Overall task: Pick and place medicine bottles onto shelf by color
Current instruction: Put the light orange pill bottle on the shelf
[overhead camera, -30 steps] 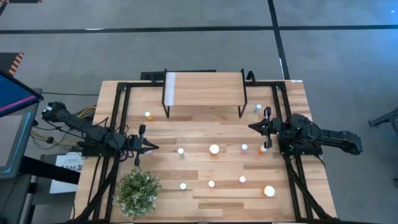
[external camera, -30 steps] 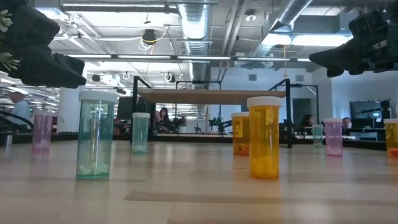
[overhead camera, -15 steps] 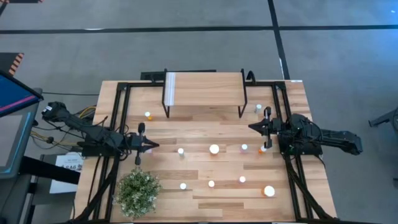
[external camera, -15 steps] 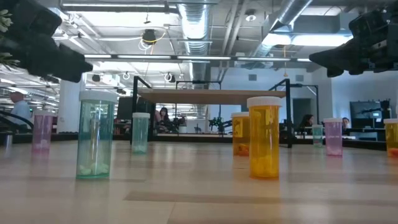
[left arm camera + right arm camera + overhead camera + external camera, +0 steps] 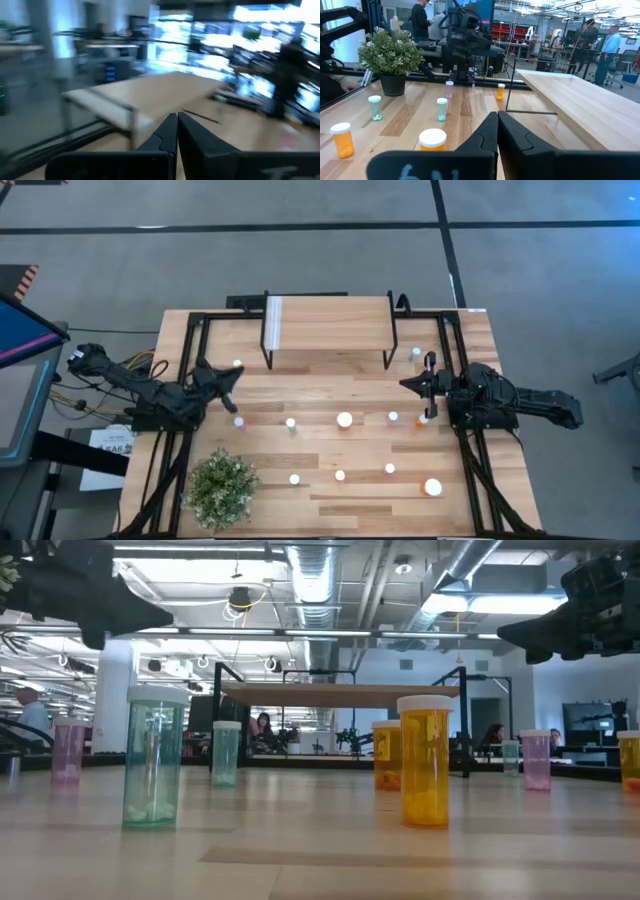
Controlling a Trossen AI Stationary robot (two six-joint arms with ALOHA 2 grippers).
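Left gripper point(image 5: 236, 374) now swung toward shelf point(image 5: 330, 316), pressed together, empty; right gripper point(image 5: 404, 384) still, also shut and empty.

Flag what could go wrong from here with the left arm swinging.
1. The left claw is shut and empty, close to a pink bottle and an orange bottle; a sweep could tip either.
2. It points toward the shelf; its leg may get clipped.
3. The left wrist view is smeared, so aiming may suffer. The right claw waits shut.
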